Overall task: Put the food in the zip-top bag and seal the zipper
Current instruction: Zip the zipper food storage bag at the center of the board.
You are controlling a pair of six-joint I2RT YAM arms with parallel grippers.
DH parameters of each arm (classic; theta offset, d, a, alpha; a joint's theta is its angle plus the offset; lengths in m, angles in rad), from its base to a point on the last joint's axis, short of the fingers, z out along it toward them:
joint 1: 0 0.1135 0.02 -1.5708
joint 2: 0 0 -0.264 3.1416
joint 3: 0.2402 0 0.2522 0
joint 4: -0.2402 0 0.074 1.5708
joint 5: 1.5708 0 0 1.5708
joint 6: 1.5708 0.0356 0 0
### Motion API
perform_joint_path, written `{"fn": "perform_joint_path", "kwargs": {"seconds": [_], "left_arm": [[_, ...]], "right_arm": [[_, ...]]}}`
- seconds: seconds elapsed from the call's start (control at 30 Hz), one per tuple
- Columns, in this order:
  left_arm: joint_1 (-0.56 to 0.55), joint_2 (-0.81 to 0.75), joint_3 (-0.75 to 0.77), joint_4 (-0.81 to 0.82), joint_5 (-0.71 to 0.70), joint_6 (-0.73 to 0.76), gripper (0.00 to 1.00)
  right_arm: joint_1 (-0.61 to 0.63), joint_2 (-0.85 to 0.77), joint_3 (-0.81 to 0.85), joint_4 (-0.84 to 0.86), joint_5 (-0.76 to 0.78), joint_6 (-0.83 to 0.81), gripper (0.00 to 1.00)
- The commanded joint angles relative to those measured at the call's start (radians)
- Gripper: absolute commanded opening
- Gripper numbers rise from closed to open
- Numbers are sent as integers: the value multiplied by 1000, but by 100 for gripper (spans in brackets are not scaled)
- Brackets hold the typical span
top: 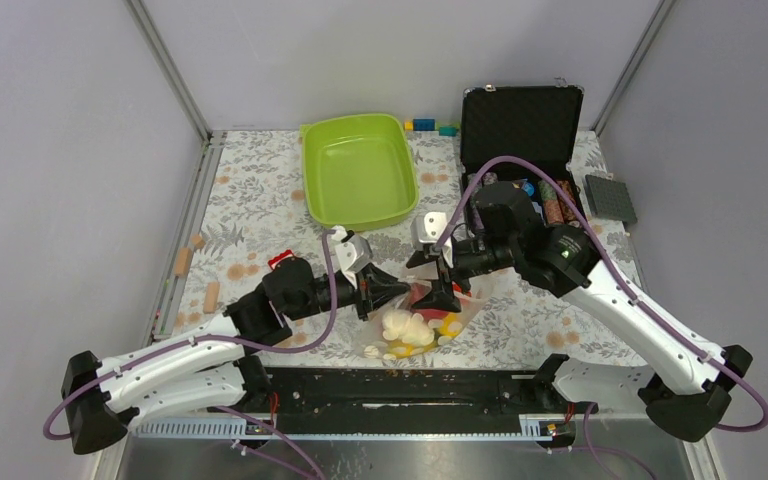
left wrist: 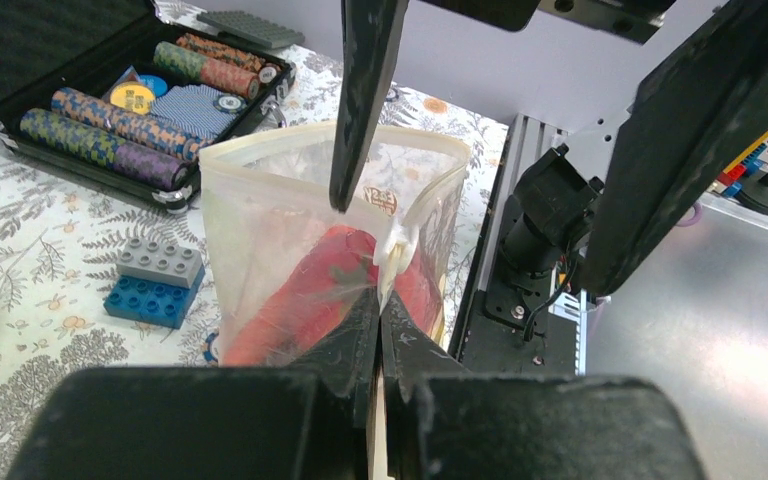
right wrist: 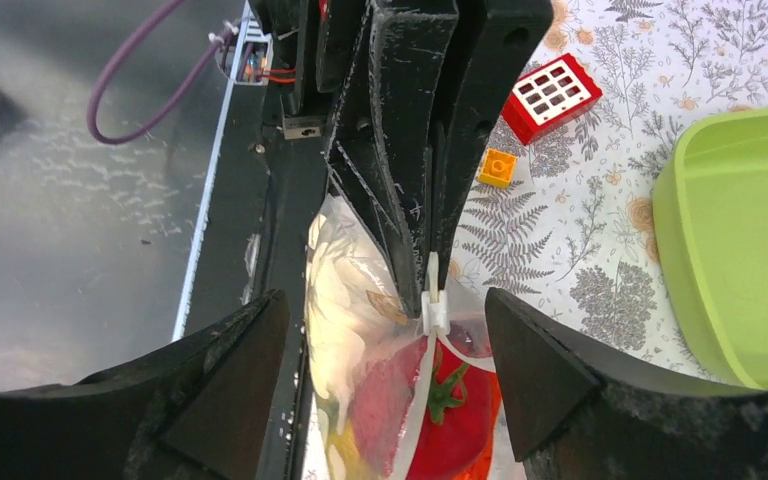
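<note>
The clear zip-top bag (top: 430, 318) lies at the table's near edge with food inside: a red tomato (right wrist: 460, 425), a maroon piece (right wrist: 392, 405), and white (right wrist: 345, 305) and yellow pieces. My left gripper (left wrist: 380, 312) is shut on the bag's zipper edge, just behind the white slider tab (left wrist: 397, 255). The bag's mouth (left wrist: 290, 150) beyond it stands open in a loop. My right gripper (right wrist: 385, 375) is open; its fingers (right wrist: 225, 390) straddle the bag without touching it. In the top view the left gripper (top: 398, 290) and right gripper (top: 444, 292) meet over the bag.
The lime-green tray (top: 360, 170) stands behind the bag. A black case of poker chips (top: 520, 130) is at the back right, with a grey baseplate (top: 610, 197) beside it. Grey and blue blocks (left wrist: 155, 280) and a red block (right wrist: 555, 95) lie near the bag. Three peach pieces (top: 182, 262) lie at the left edge.
</note>
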Motion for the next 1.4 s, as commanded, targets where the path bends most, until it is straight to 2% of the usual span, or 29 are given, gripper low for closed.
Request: {"fn": "perform_joint_path", "kwargs": {"seconds": [0.0,0.17,0.47,0.53,0.63,0.77,0.83,0.93,1.0,1.03,1.07,1.1,1.17,1.37], "left_arm": [[-3,3,52,6,8,-24,0],[-3,13,50,12,64,-16,0],[-4,25,48,38,80,-16,0],[-3,24,47,36,74,-15,0],[-4,18,44,36,69,-15,0],[-3,9,35,48,74,-19,0],[-3,8,32,54,78,-20,0],[-3,11,37,45,83,-22,0],[-3,12,41,44,101,-22,0],[-3,12,39,44,111,-19,0],[-4,9,35,46,116,-18,0],[-3,5,32,45,113,-19,0],[-3,-11,24,40,61,-33,0],[-3,-146,-49,-7,-217,-131,0]], "right_arm": [[16,18,58,-45,-17,-150,78],[17,50,70,-34,38,-108,71],[29,69,55,-58,87,-94,54],[32,70,50,-68,86,-106,53],[33,73,53,-90,102,-109,44],[34,76,54,-107,106,-120,41],[34,81,58,-110,103,-118,30],[35,88,62,-114,93,-120,26],[36,95,62,-109,74,-116,20],[35,104,64,-106,67,-110,13],[35,111,69,-106,67,-102,2],[36,117,73,-106,73,-93,0],[36,122,76,-114,82,-87,0],[35,112,50,-129,94,-143,0]]}}
